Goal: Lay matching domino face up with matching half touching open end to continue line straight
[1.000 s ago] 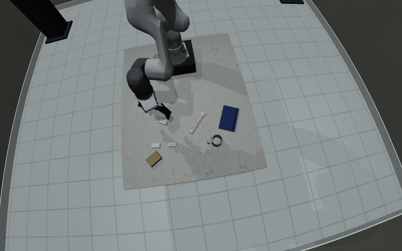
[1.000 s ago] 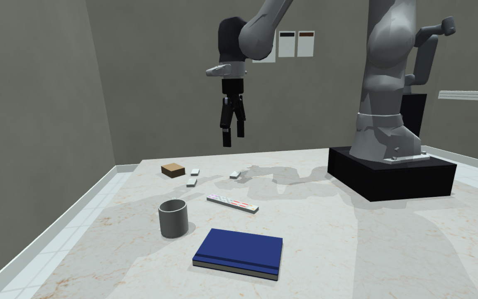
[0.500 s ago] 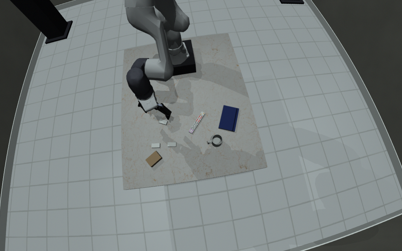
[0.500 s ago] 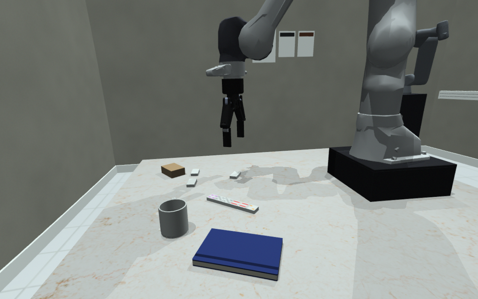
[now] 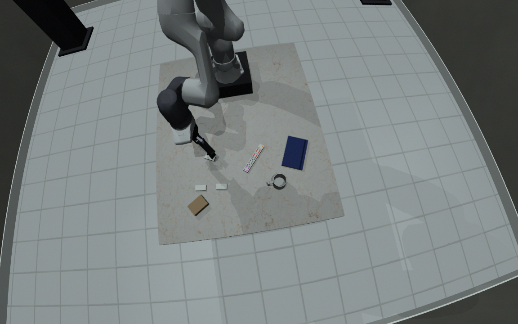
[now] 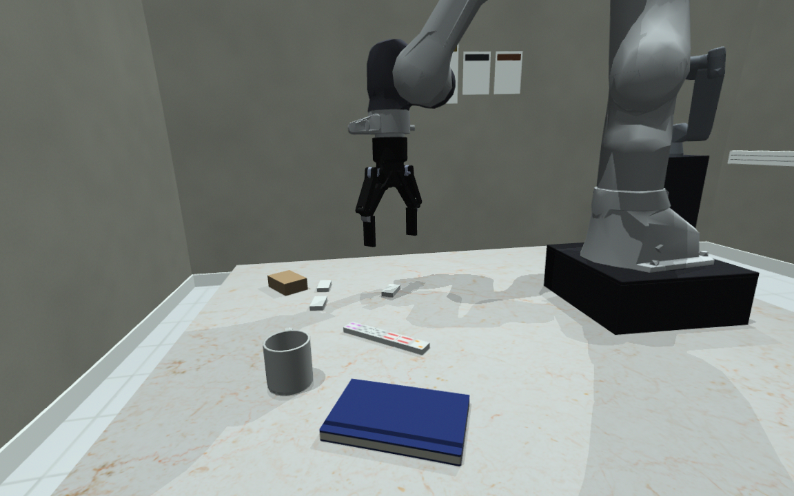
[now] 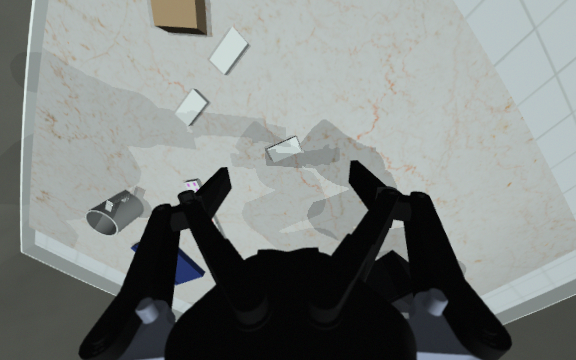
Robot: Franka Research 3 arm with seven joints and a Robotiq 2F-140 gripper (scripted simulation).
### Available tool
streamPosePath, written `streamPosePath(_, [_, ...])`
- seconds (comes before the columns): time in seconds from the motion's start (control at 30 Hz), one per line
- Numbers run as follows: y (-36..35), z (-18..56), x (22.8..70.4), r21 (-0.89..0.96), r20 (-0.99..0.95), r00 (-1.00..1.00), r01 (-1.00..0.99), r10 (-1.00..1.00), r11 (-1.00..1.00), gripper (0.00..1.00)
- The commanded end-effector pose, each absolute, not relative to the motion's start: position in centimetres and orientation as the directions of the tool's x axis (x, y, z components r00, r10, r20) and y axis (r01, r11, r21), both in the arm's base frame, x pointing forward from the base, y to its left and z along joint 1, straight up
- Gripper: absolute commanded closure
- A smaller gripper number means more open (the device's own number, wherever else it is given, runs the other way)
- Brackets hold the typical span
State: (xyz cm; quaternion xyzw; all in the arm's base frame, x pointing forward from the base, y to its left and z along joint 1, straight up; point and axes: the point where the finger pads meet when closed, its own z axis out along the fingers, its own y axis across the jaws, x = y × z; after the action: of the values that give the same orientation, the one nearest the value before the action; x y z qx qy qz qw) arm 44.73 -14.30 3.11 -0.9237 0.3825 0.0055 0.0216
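The line of face-up dominoes [image 5: 253,158] lies in the middle of the marble table and also shows in the side view [image 6: 385,337]; in the wrist view only its purple-pipped end [image 7: 192,185] shows beside a finger. Three blank white face-down dominoes lie flat: one [image 5: 210,158] [image 6: 391,289] [image 7: 284,148] below my gripper, and two [image 5: 200,187] [image 5: 221,186] further off, which also show in the wrist view [image 7: 191,106] [image 7: 228,50]. My gripper [image 6: 389,229] [image 7: 289,174] is open and empty, high above the table over the nearest face-down domino.
A brown block [image 5: 198,204] [image 6: 287,282] sits next to the two far dominoes. A grey mug [image 5: 279,181] [image 6: 287,362] and a blue notebook [image 5: 294,152] [image 6: 397,419] lie beyond the line. The robot's black base [image 6: 646,289] stands at the table's back.
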Motion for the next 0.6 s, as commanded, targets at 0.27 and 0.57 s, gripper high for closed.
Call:
streamPosePath(0.27, [-14.67,2.24,44.68,-0.035,-0.047,0.247,-0.969,-0.968,-0.245,0.66])
streamPosePath(0.57, [-14.67,2.24,44.68,-0.034,-0.054,0.0,-0.999,-0.999,0.002,0.66])
